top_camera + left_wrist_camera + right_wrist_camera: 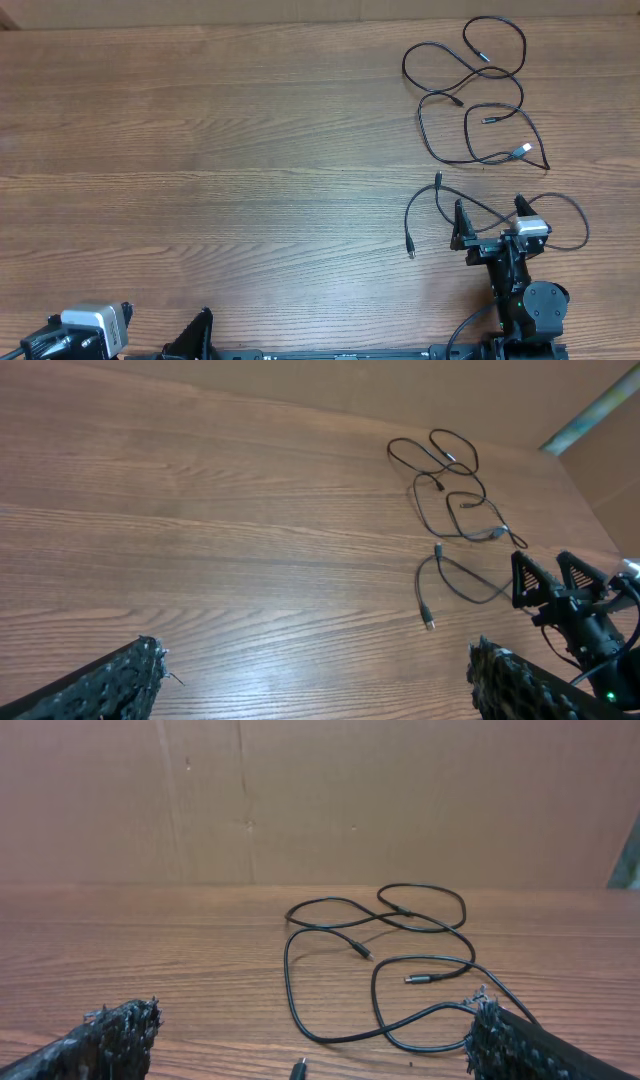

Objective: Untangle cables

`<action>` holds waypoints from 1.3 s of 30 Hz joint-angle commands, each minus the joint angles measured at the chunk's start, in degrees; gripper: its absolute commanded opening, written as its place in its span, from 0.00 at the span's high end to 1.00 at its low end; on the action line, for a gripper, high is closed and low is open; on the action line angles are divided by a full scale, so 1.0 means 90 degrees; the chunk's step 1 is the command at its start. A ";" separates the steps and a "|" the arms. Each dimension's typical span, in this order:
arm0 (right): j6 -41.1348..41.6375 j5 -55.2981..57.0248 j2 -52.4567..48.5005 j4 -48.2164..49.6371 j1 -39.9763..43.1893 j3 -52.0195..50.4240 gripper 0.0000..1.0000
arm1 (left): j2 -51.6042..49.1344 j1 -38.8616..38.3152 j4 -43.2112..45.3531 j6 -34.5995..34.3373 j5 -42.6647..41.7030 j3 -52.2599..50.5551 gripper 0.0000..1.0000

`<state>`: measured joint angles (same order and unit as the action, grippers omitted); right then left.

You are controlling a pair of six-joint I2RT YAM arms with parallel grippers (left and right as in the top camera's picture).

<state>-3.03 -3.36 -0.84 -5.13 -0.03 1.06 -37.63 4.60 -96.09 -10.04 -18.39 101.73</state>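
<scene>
though loose, cables [521,151] flat on table [200,150]

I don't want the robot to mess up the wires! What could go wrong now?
Seen from above, the near cable passes under the open right gripper, so moving that arm might snag and drag it. The far cables loop across each other; pulling one could drag the other along or tighten the crossing. They are thin and lie flat on the table, so a grasp could easily miss.

No text, label, brand or number can be read in any view.
</scene>
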 commanded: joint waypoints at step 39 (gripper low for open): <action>-0.0007 0.0078 0.0075 0.0051 0.0024 -0.0066 0.00 | 0.3126 -0.0806 0.7356 0.0121 0.1149 -0.7990 0.00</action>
<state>-3.01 -3.36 -0.84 -5.13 -0.03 1.06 -12.01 -2.28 -32.21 -10.04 -10.72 33.78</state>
